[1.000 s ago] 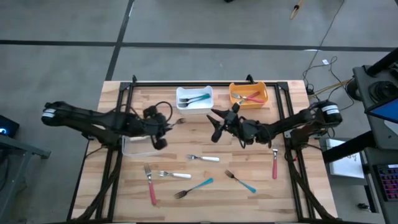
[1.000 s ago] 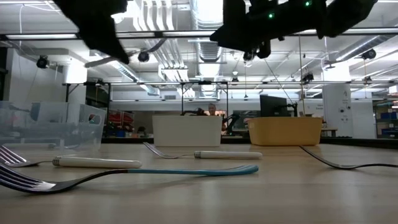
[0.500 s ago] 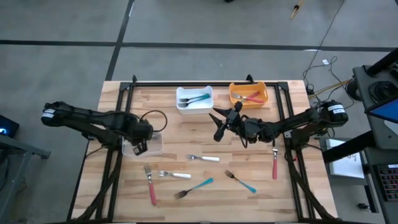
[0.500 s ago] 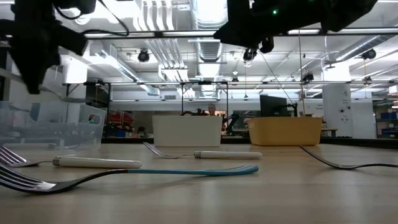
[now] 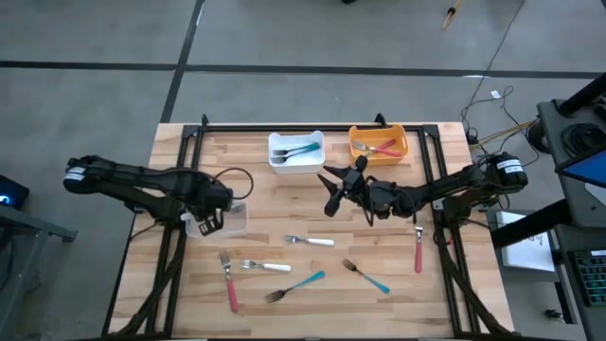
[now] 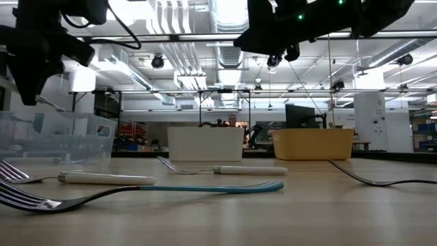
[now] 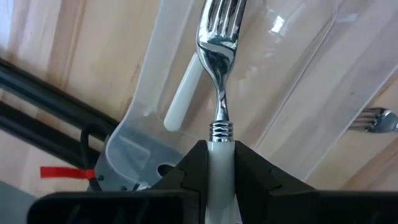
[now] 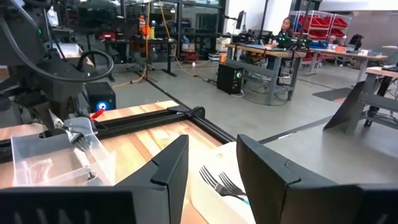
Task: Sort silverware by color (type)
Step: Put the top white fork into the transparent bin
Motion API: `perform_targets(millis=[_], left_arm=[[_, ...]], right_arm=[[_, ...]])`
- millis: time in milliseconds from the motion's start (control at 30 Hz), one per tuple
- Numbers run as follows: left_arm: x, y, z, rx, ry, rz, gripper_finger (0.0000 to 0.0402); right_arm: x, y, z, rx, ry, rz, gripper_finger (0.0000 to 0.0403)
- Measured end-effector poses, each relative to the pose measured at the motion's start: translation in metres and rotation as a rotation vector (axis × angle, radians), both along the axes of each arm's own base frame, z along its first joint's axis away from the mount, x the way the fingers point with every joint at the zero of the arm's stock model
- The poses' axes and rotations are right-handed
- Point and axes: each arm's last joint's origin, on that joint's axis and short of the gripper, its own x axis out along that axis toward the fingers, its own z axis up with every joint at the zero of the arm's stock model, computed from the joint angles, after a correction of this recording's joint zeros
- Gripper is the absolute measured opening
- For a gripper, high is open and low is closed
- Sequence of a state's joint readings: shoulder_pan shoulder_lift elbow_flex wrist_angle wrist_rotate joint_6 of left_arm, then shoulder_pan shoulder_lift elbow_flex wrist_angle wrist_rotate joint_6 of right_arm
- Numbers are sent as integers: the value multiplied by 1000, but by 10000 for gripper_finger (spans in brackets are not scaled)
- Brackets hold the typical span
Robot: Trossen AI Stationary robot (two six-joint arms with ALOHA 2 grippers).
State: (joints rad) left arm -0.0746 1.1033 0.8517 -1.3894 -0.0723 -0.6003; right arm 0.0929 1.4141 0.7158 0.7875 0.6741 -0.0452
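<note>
My left tool (image 7: 211, 163) grips a white fork (image 7: 219, 74) over the clear bin (image 5: 227, 224) (release next); right tool (image 8: 211, 163) gapes, idle.

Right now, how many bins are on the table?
3: a white bin and an orange bin at the far edge, and a clear bin under the left gripper.

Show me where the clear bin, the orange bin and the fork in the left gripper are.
clear bin (image 5: 237, 220): high view, right rim.
orange bin (image 5: 379, 132): high view, far rim.
white-handled fork (image 7: 219, 62): left wrist view, metal neck.
left gripper (image 7: 219, 163): left wrist view, between fingertips.
</note>
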Motion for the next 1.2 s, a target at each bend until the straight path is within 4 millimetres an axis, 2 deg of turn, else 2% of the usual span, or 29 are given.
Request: perform_targets(millis=[167, 633, 933, 1200], left_arm=[[9, 2, -7, -7, -10, -26, 36], [31, 4, -34, -12, 163, -64, 36], [45, 3, -52, -16, 216, -56, 37], [50, 3, -62, -18, 275, -65, 37]], right_arm=[[0, 0, -1, 0, 7, 0, 130], [0, 0, -3, 5, 29, 0, 121], [0, 0, -3, 7, 29, 0, 127], [0, 0, -3, 12, 26, 0, 121]])
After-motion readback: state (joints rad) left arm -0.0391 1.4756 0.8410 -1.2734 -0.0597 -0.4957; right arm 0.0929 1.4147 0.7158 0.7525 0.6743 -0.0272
